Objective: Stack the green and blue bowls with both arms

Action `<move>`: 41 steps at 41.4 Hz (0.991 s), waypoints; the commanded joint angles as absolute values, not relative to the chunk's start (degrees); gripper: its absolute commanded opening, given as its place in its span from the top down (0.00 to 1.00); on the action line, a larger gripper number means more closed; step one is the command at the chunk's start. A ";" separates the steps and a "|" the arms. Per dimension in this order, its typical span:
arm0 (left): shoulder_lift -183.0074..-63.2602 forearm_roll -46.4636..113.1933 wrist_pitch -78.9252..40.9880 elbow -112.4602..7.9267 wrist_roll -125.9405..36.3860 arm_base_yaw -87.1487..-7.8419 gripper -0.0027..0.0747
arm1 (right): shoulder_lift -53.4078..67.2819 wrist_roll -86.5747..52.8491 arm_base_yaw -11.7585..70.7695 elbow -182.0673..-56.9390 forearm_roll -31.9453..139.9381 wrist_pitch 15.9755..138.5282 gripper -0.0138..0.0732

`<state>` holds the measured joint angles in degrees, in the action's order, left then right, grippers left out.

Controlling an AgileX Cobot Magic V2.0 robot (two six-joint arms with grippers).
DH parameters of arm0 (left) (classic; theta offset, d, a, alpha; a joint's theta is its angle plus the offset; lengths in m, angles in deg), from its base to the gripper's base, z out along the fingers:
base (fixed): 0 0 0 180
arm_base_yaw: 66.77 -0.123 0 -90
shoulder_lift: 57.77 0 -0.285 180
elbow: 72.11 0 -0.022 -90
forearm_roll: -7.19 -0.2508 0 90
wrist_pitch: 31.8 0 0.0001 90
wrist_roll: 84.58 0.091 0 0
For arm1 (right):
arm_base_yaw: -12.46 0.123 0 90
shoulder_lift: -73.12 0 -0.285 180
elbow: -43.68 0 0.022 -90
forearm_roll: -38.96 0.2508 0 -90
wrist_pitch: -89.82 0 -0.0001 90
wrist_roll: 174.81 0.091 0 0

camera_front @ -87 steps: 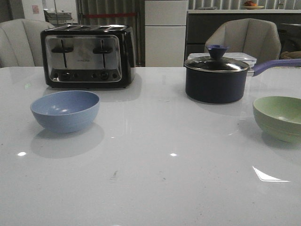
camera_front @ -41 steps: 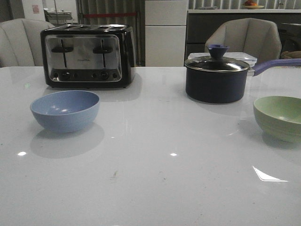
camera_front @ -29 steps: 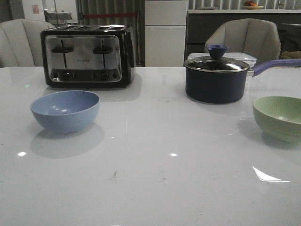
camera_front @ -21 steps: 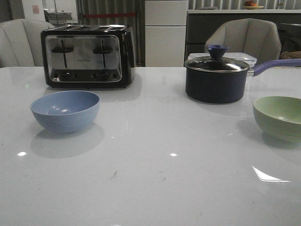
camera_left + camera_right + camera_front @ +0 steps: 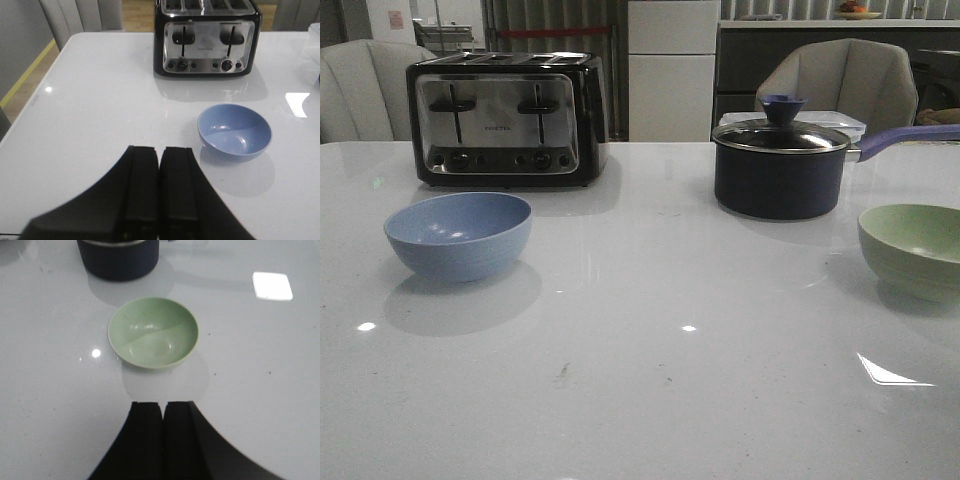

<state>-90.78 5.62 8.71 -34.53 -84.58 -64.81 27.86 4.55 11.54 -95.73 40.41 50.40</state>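
The dusty blue bowl (image 5: 459,234) stands upright and empty on the left of the white table (image 5: 650,380), in front of the toaster. It also shows in the left wrist view (image 5: 234,131). The pale green bowl (image 5: 914,250) stands upright and empty at the right edge, and shows in the right wrist view (image 5: 153,332). My left gripper (image 5: 159,150) is shut and empty, short of the blue bowl and off to its side. My right gripper (image 5: 164,404) is shut and empty, short of the green bowl. Neither arm shows in the front view.
A black and chrome toaster (image 5: 506,118) stands at the back left. A dark navy saucepan (image 5: 779,168) with a glass lid and purple handle stands at the back right, just behind the green bowl. Chairs stand beyond the table's far edge.
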 commanded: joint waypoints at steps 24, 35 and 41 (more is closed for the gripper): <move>-93.03 6.04 5.63 -35.87 -85.07 -64.93 0.29 | 17.91 4.58 11.48 -97.83 39.58 52.01 0.23; -93.03 6.04 5.63 -35.87 -85.07 -64.93 0.31 | 5.15 5.19 3.19 -105.89 41.28 47.28 0.23; -93.03 6.04 5.63 -35.87 -85.07 -64.93 0.31 | -3.17 1.93 0.01 -111.91 44.69 44.73 0.23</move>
